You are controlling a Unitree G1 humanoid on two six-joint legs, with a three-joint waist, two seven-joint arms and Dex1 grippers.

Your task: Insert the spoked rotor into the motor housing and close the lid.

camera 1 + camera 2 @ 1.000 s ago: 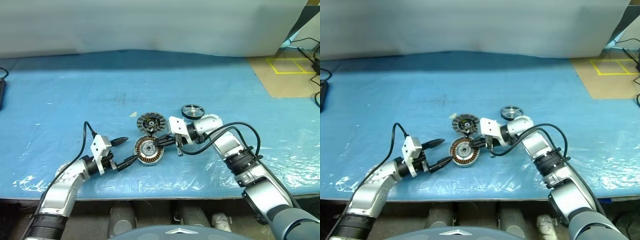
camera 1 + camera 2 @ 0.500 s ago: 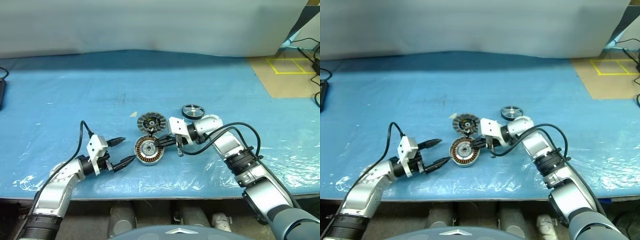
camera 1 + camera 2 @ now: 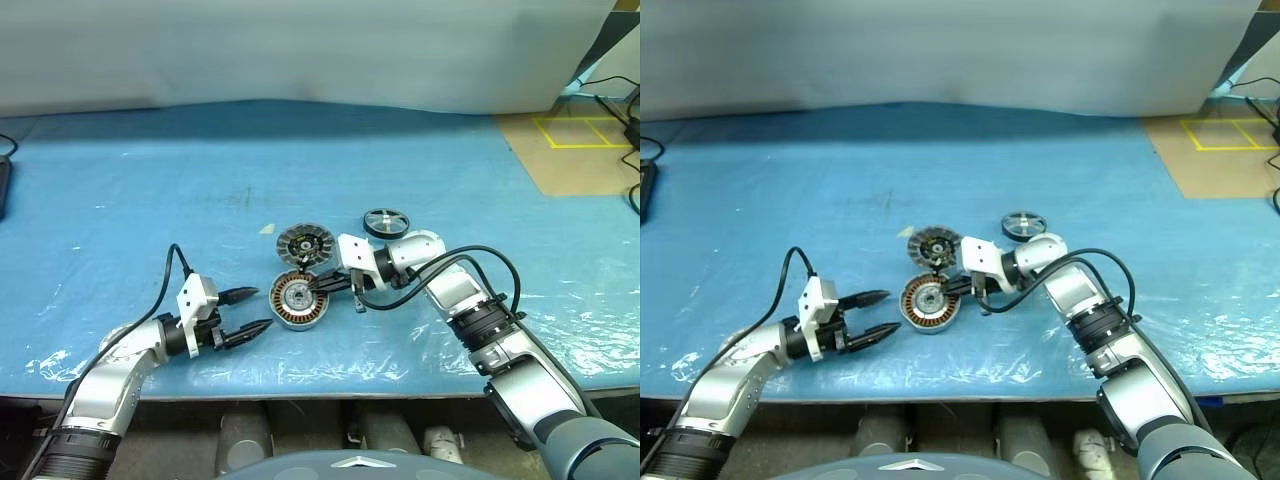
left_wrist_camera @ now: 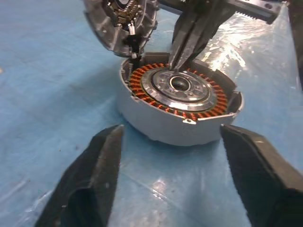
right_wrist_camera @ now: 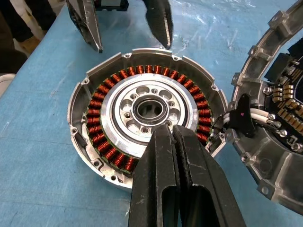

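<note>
Surface: a blue mat (image 3: 150,190) covers the table, with a clear plastic sheet (image 3: 560,320) crinkling along its near edge.
Room: a pale wall (image 3: 300,50) stands behind the table; off the mat's far right corner lies brown board with yellow tape squares (image 3: 578,130) and some black cables (image 3: 610,95).
Motor housing (image 3: 299,300): sits flat on the mat near the middle, open side up. Inside it is a ring of copper windings (image 5: 102,146) around a pale metal centre with a dark bore (nothing else lies in the cup).
Lid (image 3: 303,243): just beyond the housing, its edge close against the housing's rim, joined to it by short wires in the right wrist view.
Spoked rotor (image 3: 385,222): lying on the mat to the right of the lid, apart from the housing.
Left gripper (image 3: 256,310): jaws parted with nothing between them, tips just short of the housing's left side.
Right gripper (image 5: 165,135): jaws pressed together, empty, tips resting over the housing's pale centre.
</note>
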